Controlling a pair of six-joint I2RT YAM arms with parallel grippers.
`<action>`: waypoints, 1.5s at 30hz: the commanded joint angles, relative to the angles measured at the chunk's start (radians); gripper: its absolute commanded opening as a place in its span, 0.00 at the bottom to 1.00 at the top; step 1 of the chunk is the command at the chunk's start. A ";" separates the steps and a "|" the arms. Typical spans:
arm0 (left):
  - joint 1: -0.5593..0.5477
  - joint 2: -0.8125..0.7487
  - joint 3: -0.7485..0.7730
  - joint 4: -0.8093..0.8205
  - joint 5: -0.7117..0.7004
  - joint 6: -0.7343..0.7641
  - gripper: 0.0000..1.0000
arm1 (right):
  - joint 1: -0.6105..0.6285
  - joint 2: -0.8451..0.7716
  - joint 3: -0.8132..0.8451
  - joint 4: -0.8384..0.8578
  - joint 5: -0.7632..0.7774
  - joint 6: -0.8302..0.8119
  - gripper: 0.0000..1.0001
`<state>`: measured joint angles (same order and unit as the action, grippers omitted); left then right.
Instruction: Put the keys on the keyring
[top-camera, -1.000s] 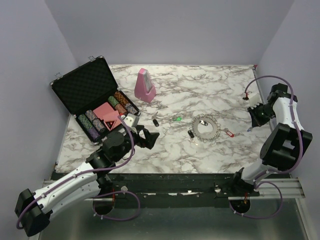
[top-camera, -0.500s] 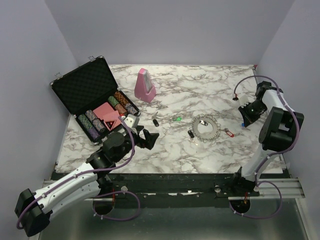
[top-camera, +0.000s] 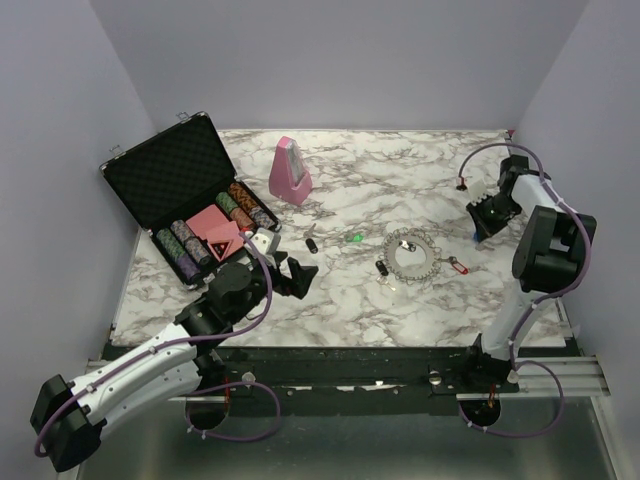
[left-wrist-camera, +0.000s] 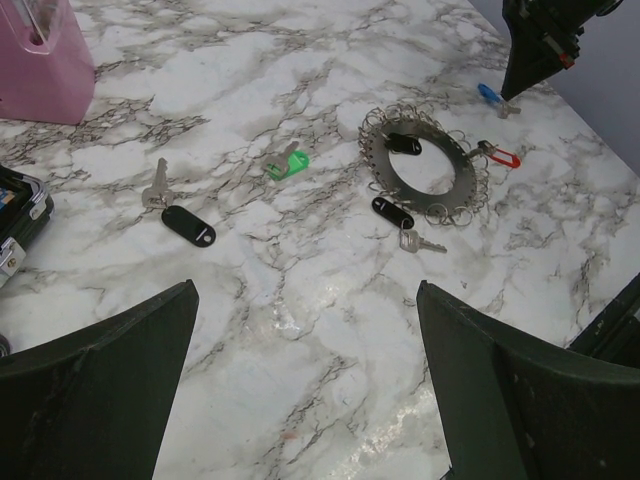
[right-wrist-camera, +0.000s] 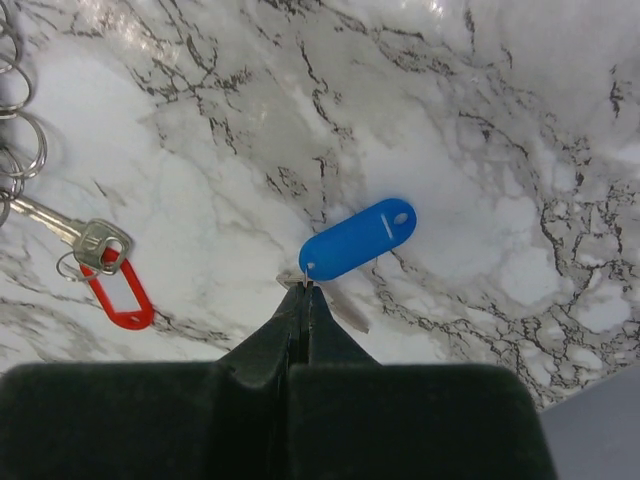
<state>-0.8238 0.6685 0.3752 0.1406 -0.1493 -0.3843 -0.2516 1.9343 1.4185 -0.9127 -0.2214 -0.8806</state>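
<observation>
The keyring (top-camera: 412, 254) lies flat on the marble table, right of centre; it also shows in the left wrist view (left-wrist-camera: 425, 165). A red-tagged key (right-wrist-camera: 118, 292) and a black-tagged key (left-wrist-camera: 392, 212) lie at its rim, and another black tag (left-wrist-camera: 403, 143) lies inside it. A green-tagged key (left-wrist-camera: 287, 164) and a further black-tagged key (left-wrist-camera: 188, 225) lie to its left. My right gripper (right-wrist-camera: 305, 290) is shut on the small ring of the blue-tagged key (right-wrist-camera: 358, 239), right of the keyring. My left gripper (left-wrist-camera: 310, 400) is open and empty, well above the table near the front left.
A pink metronome (top-camera: 289, 172) stands at the back. An open black poker-chip case (top-camera: 190, 200) lies at the left edge. The purple walls close in the table on three sides, with the right wall close to my right arm.
My right gripper has moved left and farther back, carrying the blue-tagged key toward the keyring. The left arm has barely moved.
</observation>
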 joint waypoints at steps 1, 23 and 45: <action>0.008 0.008 0.001 0.019 -0.015 0.015 0.99 | 0.014 -0.015 0.013 0.075 -0.042 0.032 0.00; 0.008 -0.033 0.001 0.007 0.017 0.010 0.99 | -0.015 -0.564 -0.366 -0.052 0.132 -0.090 0.00; 0.009 -0.070 -0.044 0.010 0.002 0.018 0.99 | -0.031 -0.287 -0.257 -0.127 0.033 -0.011 0.00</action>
<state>-0.8192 0.6010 0.3489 0.1329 -0.1455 -0.3813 -0.2771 1.5841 1.0996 -1.0565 -0.1307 -0.9390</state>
